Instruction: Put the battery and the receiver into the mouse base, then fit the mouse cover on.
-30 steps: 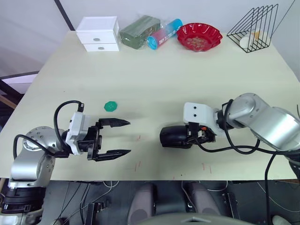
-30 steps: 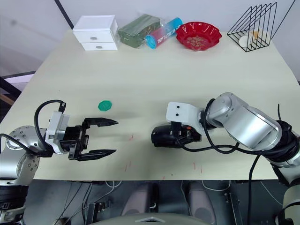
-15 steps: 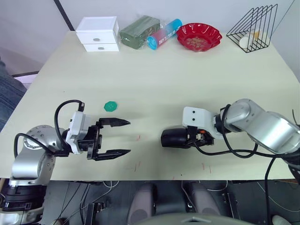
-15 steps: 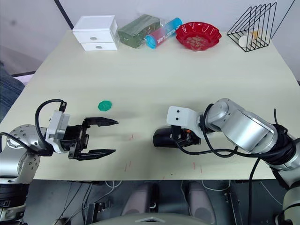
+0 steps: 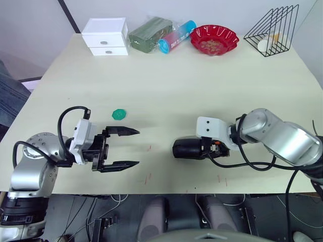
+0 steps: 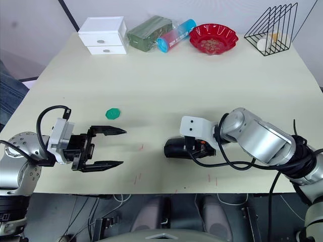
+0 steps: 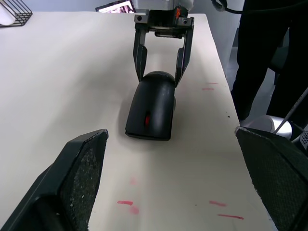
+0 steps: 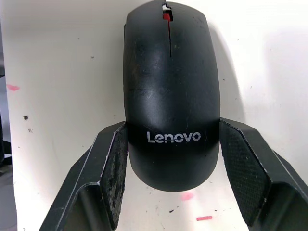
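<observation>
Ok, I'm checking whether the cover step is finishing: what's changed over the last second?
The right gripper dipped slightly toward the table as its arm sank, staying at the rear of the mouse cover, which has not shifted. The left gripper stayed open and apart from it. The green disc is unmoved.

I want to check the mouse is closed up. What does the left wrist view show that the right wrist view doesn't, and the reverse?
The left wrist view adds the open left gripper, the right gripper at the mouse's far end and a wire rack. The right wrist view adds the Lenovo lettering on the mouse's rear. Both show the mouse lying with its cover on, its red wheel, and red marks on the table.
</observation>
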You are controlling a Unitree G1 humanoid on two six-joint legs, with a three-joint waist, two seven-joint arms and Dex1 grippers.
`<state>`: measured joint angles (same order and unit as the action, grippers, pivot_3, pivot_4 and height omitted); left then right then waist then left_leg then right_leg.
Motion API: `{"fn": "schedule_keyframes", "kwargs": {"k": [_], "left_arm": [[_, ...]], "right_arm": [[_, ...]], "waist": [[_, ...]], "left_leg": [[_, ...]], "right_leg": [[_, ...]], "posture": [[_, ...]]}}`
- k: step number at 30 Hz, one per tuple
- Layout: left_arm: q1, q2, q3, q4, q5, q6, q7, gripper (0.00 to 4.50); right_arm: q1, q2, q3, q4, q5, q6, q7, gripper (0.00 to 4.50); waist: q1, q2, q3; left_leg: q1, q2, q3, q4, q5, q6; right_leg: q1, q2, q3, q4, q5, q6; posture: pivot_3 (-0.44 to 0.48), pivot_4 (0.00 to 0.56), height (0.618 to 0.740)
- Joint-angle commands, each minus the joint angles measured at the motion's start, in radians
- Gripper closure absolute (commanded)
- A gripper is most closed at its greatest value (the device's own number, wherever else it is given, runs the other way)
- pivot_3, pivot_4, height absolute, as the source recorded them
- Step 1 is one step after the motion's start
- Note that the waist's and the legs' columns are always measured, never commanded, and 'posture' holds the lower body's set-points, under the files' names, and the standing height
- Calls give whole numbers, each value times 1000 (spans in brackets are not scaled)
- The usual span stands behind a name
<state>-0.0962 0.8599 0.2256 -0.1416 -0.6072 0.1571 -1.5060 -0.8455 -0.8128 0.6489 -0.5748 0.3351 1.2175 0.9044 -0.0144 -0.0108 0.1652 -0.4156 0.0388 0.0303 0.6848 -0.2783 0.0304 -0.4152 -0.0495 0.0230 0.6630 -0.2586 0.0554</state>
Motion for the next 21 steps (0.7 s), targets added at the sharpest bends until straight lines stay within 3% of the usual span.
{"fn": "schedule_keyframes", "kwargs": {"k": [1,21], "left_arm": [[-6,14,4,-9,0,-20,-13,0],[4,7,4,-5,5,-36,-17,0]], "right_arm": [[3,0,4,-12,-9,-12,-4,2153],[4,-3,17,13,-37,-52,14,2153]], "waist": [[0,0,0],[-1,0,0]], "left_leg": [[0,0,0,0,0,0],[0,0,0,0,0,0]], "right_leg": [[0,0,0,0,0,0],[0,0,0,1,0,0]], "posture": [[0,150,740],[0,150,740]]}}
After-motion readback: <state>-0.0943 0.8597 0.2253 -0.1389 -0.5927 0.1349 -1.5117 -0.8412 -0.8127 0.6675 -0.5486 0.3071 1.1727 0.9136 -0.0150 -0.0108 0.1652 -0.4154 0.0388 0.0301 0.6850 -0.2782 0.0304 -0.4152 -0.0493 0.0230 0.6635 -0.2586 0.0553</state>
